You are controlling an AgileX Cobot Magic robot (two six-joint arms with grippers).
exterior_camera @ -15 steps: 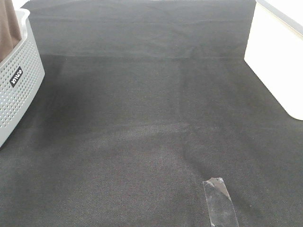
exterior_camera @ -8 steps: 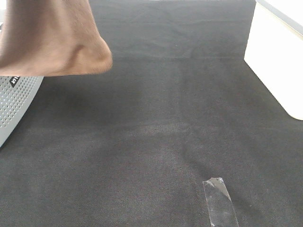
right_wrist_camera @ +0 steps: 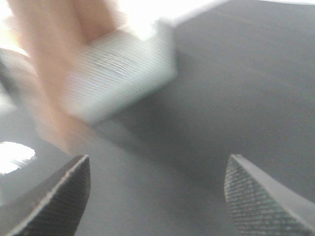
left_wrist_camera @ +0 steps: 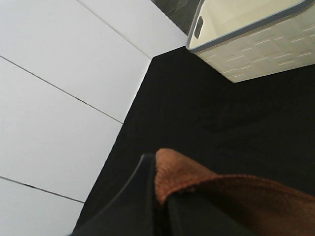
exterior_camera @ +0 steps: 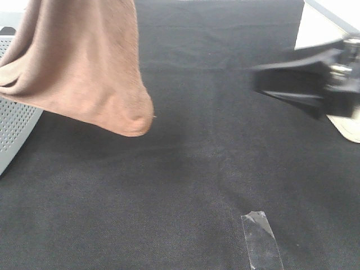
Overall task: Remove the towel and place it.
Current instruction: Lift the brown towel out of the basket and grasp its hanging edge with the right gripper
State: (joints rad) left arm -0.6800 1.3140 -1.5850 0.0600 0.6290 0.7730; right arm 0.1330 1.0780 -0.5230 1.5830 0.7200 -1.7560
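The brown towel hangs in the air at the upper left, its lower fold drooping over the black cloth and hiding part of the grey perforated basket. My left gripper is shut on a corner of the towel; it sits above the exterior view's top edge. Blurred by motion, my right gripper comes in from the right edge, open, well apart from the towel. In the right wrist view its fingertips stand wide around nothing, with the towel and basket blurred ahead.
A white bin stands at the far right, also seen as a white bin in the left wrist view. A strip of clear tape lies on the black cloth near the front.
The towel has risen out of the basket and swung right and lower over the cloth. The right gripper has entered from the right edge.
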